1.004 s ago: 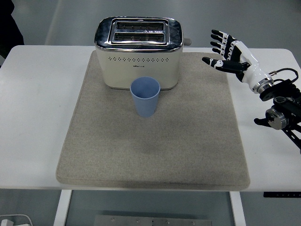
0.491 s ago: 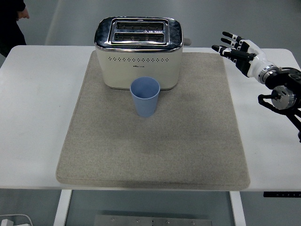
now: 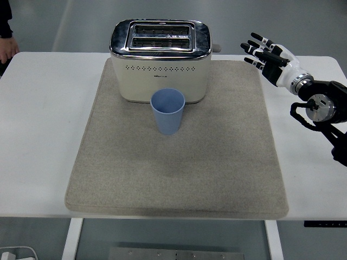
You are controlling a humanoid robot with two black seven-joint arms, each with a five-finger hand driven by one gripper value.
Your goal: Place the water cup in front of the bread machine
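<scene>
Cup (image 3: 168, 111) fronting toaster (image 3: 160, 59), base hidden

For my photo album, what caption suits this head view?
Blue cup upright on a grey mat before the toaster; robot's right hand open, off to the side.

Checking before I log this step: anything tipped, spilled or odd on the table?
Nothing stands out. The light blue plastic cup stands upright on the beige mat, just in front of the cream toaster. The right hand hovers open, holding nothing.
</scene>
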